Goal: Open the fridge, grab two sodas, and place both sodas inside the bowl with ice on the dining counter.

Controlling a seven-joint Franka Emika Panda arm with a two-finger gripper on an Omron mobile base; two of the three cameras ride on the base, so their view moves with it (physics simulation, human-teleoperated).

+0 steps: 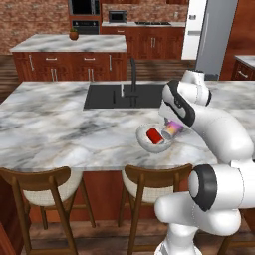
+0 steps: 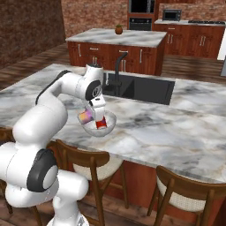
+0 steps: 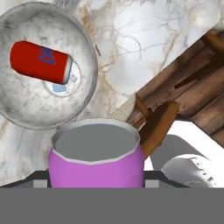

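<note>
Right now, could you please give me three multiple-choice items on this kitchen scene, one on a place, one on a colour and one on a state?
1. Where does the red soda can lie?
A. In the sink
B. In the bowl
C. On a stool

2. What colour is the can at the pincer?
A. Purple
B. Green
C. Blue

3. How does the fridge stand?
A. Both doors shut
B. Drawer pulled out
C. A door swung open

Answers: 1 B, the hand view shows it on its side inside the grey bowl on the dining counter. 2 A, the hand view shows a purple can between the fingertips, and the base views show it at the bowl's rim. 3 C, the left base view shows its white interior beside an open grey door.
</note>
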